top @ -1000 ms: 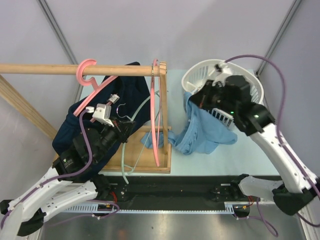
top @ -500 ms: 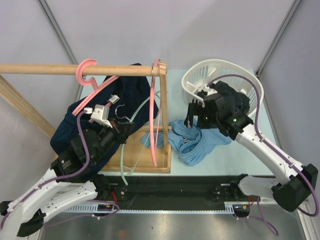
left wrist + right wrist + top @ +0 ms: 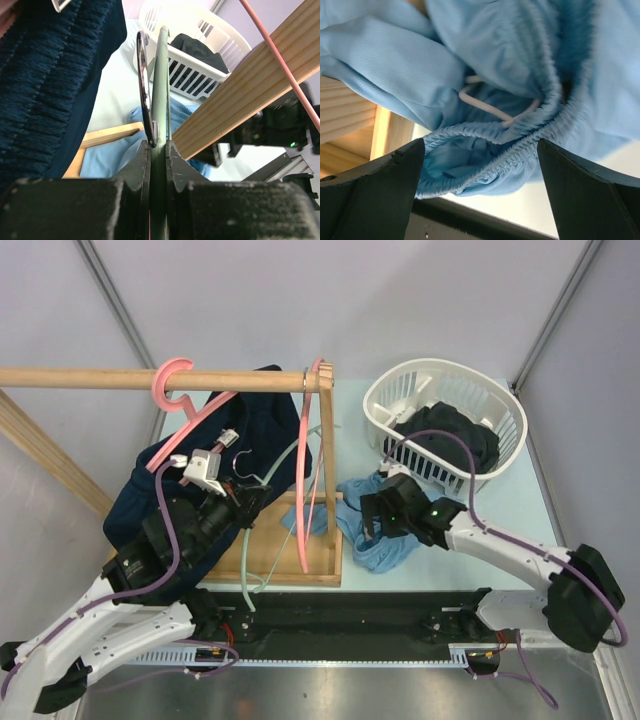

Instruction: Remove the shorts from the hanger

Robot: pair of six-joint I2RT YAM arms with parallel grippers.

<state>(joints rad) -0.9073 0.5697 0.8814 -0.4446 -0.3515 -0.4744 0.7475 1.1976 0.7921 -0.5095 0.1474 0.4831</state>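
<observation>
Left hand (image 3: 159,150) clenched on the green hanger (image 3: 161,75). Right hand (image 3: 480,170) released, spread over the light blue shorts (image 3: 490,55) lying on the surface (image 3: 348,440) near its front edge.

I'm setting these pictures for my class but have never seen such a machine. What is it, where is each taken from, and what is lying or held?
A robot: two white arms bolted at a table's near edge. The wide picture looks down from above and behind them; the other two come from a camera on each wrist. The left gripper is shut on a pale green hanger, beside dark navy shorts hanging at a wooden rack. The right gripper is open, over light blue shorts crumpled on the table. Another dark pair lies in the white basket.
</observation>
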